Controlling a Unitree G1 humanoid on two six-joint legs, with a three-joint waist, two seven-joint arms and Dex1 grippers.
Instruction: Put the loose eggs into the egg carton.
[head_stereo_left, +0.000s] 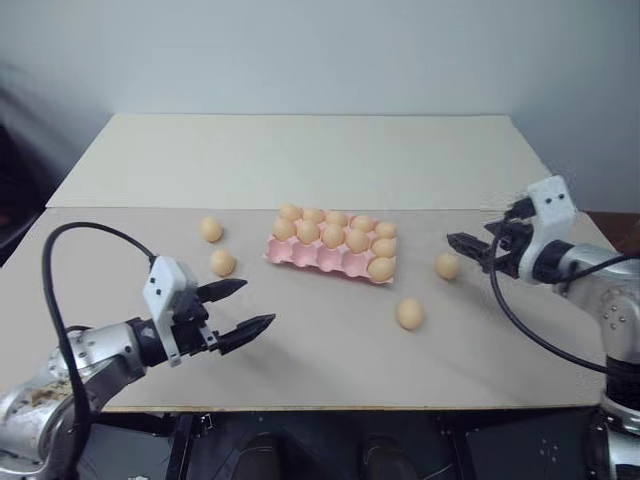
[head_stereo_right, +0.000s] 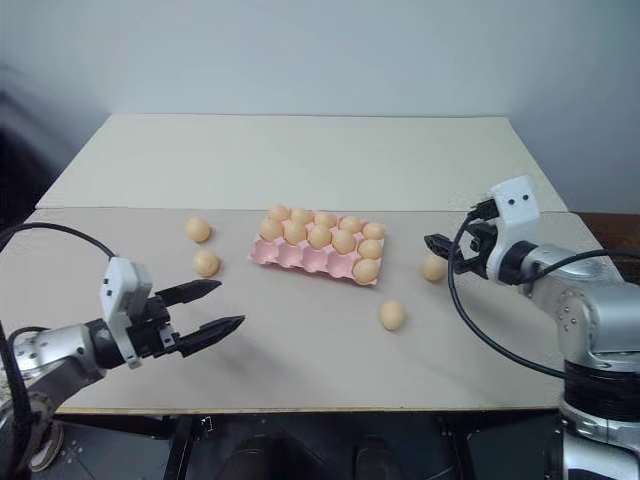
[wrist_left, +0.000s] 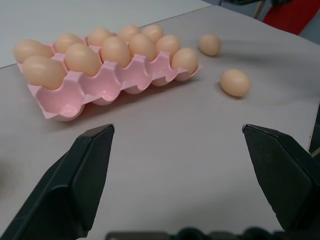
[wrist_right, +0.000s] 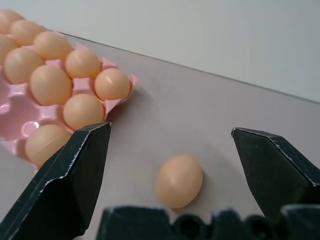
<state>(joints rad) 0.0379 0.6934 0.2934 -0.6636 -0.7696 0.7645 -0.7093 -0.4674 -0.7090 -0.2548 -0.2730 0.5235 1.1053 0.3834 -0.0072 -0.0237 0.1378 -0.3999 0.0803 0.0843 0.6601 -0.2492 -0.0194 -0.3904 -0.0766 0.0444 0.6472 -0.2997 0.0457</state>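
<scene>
The pink egg carton (head_stereo_left: 312, 259) sits mid-table with several eggs in its back rows and its right end; most front cups are bare. Two loose eggs (head_stereo_left: 211, 229) (head_stereo_left: 223, 262) lie left of it, two more (head_stereo_left: 447, 265) (head_stereo_left: 409, 313) to its right. My left gripper (head_stereo_left: 258, 303) hovers open above the near left of the table, pointing toward the carton (wrist_left: 55, 107). My right gripper (head_stereo_left: 462, 246) is open just right of the farther right-hand egg. In the right wrist view that egg (wrist_right: 179, 181) lies on the table between the spread fingers (wrist_right: 75, 170).
The table is two pale boards meeting at a seam (head_stereo_left: 150, 208) behind the carton. Its front edge (head_stereo_left: 350, 407) runs below my left arm. Black cables (head_stereo_left: 60, 290) loop off both arms.
</scene>
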